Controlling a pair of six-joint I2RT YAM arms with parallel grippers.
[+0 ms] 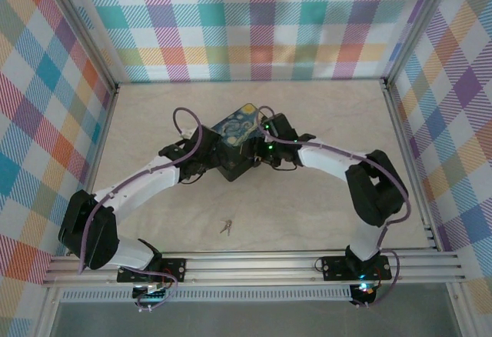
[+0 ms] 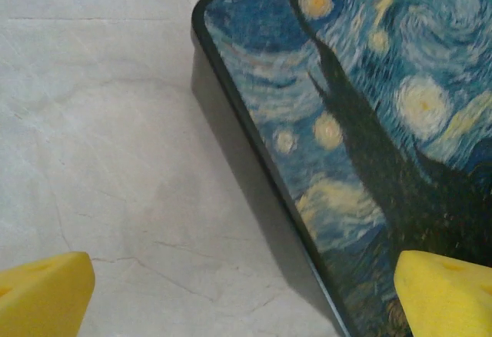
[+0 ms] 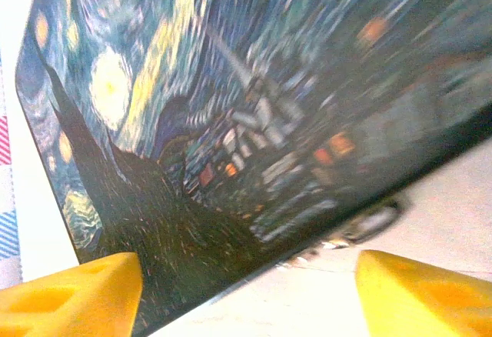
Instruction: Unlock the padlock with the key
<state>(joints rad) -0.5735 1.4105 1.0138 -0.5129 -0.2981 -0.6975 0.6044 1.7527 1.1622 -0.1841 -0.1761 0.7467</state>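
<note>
A black box with a blue-yellow starry-night lid (image 1: 234, 124) stands mid-table, and both grippers are at it. My left gripper (image 1: 201, 160) is open; its yellow fingers (image 2: 43, 295) straddle the lid's left edge (image 2: 254, 160), one over bare table, one over the lid. My right gripper (image 1: 261, 149) is open too, close above the lid (image 3: 231, 106), with its fingertips (image 3: 427, 297) wide apart. A small dark grey blurred shape (image 3: 373, 219) lies by the box's edge; it may be the padlock. The key (image 1: 225, 226), tiny and silvery, lies on the table nearer the arm bases, away from both grippers.
The pale marbled table (image 1: 307, 214) is ringed by plaid walls (image 1: 261, 21) and aluminium rails (image 1: 254, 264). Bare table (image 2: 108, 137) lies left of the box.
</note>
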